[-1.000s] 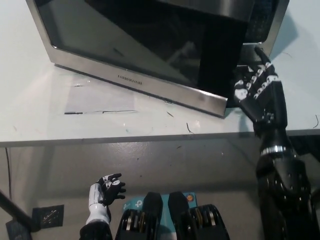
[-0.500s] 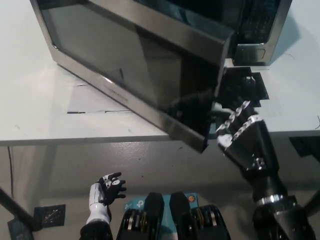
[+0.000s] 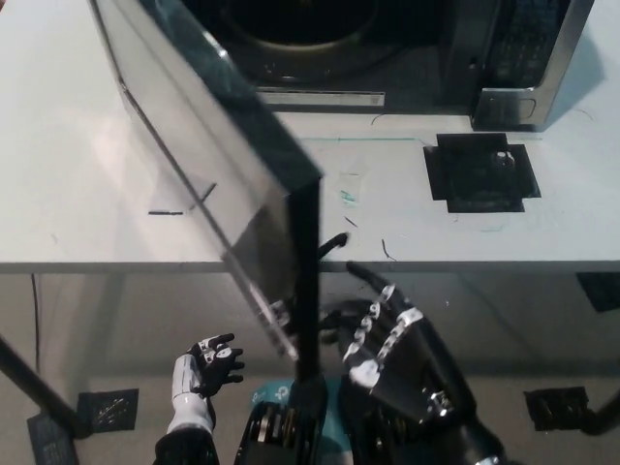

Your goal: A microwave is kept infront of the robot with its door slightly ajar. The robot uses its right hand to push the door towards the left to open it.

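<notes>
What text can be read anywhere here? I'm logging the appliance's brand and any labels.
No text can be read.
Microwave control panel: key markings too small and blurred.
Strip below the oven cavity: any print is illegible.
Open door: no brand name shows from this angle.
Black patch on the table: no lettering visible.

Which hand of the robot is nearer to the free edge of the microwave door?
The right. The black right hand is just beside the free edge of the microwave door, apparently touching it. The white left hand hangs low, left of that edge, apart from it.
</notes>
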Robot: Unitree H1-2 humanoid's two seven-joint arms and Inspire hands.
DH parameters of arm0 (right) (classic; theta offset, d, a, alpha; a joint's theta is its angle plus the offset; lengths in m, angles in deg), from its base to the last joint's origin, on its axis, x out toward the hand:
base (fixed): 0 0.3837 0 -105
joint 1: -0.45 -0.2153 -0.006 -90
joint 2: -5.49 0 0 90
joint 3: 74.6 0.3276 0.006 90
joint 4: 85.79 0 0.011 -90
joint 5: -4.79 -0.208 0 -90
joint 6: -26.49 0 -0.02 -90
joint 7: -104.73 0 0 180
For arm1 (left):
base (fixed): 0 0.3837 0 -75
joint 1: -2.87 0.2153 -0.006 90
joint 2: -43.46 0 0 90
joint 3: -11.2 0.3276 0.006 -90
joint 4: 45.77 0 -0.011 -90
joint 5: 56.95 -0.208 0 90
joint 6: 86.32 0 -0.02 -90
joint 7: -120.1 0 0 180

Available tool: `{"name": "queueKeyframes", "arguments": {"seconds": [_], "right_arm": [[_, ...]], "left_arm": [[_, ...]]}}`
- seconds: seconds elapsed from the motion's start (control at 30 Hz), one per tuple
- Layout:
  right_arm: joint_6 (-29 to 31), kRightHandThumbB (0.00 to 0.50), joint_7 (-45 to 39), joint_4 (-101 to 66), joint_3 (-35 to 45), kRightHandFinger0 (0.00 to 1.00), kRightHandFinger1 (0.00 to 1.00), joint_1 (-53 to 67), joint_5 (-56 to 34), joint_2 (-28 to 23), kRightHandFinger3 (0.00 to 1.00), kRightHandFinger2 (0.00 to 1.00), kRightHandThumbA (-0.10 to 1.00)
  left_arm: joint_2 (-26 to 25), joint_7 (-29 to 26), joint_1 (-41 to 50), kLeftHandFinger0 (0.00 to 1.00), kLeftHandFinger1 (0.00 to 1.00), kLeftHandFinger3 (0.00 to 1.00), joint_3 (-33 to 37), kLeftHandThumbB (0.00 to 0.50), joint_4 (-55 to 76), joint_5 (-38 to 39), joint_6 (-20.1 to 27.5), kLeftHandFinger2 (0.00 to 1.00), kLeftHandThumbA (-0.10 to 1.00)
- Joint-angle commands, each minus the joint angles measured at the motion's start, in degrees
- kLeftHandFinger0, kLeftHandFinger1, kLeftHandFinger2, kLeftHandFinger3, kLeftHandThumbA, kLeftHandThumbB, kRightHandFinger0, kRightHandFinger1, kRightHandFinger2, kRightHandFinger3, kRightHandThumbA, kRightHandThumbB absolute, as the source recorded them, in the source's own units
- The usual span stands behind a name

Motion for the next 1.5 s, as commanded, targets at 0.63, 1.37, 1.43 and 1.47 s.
{"name": "queueKeyframes", "arguments": {"seconds": [0.63, 1.37, 1.43, 1.47], "right_arm": [[-1.6, 0.204, -4.4, -5.8, 4.5, 0.51, 0.69, 5.3, -3.2, -3.1, 0.88, 0.75, 0.48], [12.4, 0.221, -0.1, 14.7, 30.7, 0.52, 0.69, 5.4, -0.3, -7.0, 0.86, 0.73, 0.45], [14.4, 0.22, 1.8, 18.8, 32.1, 0.51, 0.68, 3.9, 0.1, -5.4, 0.83, 0.71, 0.38], [15.1, 0.209, 2.0, 19.6, 32.3, 0.52, 0.69, 3.6, 0.3, -5.0, 0.83, 0.71, 0.37]], "left_arm": [[0.1, -1.1, -2.5, 0.39, 0.39, 0.46, 0.2, 0.0, -0.3, 0.1, 1.5, 0.38, 0.07], [-0.1, -1.7, -2.2, 0.39, 0.4, 0.48, 0.4, 0.0, -0.1, -0.4, 1.3, 0.42, 0.05], [-0.1, -1.7, -2.2, 0.39, 0.39, 0.48, 0.6, 0.0, -0.1, -0.6, 1.5, 0.42, 0.05], [-0.1, -1.7, -2.2, 0.4, 0.4, 0.48, 0.6, 0.0, -0.1, -0.6, 1.5, 0.43, 0.06]]}}
